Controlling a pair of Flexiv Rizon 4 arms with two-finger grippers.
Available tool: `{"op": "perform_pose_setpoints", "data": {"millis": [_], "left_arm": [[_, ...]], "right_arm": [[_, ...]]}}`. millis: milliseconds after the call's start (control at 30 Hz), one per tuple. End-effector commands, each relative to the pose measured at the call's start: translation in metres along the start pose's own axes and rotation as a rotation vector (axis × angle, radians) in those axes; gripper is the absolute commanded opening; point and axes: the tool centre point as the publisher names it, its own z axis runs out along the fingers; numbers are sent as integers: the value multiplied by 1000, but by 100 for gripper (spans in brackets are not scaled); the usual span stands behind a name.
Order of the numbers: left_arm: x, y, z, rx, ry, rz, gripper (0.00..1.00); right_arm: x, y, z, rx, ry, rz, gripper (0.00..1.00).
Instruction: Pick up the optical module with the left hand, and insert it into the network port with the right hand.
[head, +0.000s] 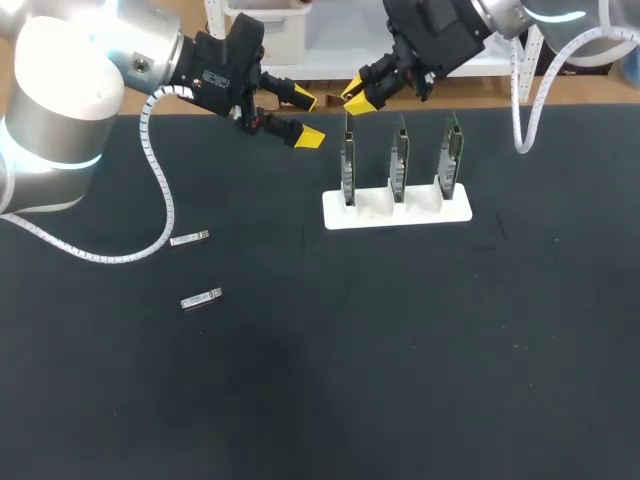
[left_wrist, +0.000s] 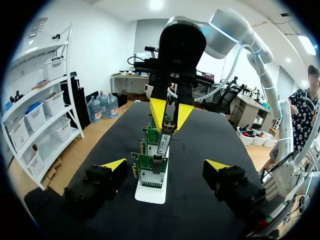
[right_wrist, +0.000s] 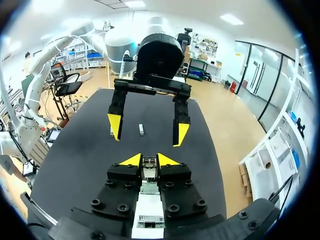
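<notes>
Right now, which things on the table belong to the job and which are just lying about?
Job: optical module, gripped by the right tool; row of network cards in the white stand; open left tool.
Lying about: nearer loose module; farther loose module, both on the mat.

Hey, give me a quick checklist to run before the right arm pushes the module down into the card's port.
1. Module held in the right gripper, jaws shut on it from both sides: ok.
2. Module above the leftmost card in the white stand: ok.
3. Module lined up exactly with the port: cannot tell.
4. Left gripper open and apart from the module: ok.
5. Stand flat on the table, cards upright: ok.
6. Two spare modules lying away from the stand: ok.
</notes>
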Motion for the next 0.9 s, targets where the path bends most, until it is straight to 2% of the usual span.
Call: {"op": "perform_pose_setpoints", "data": {"millis": [33,400,900], "left_arm": [[-2,1,1,0,8,-4,100],[-2,1,1,0,8,-4,100],[-2,1,1,0,8,-4,100]], "right_arm": [[0,-1,1,-1,1,1,0],[5,-2,3,-18,0,42,0],[7,-5,7,-30,8,23,0]]}}
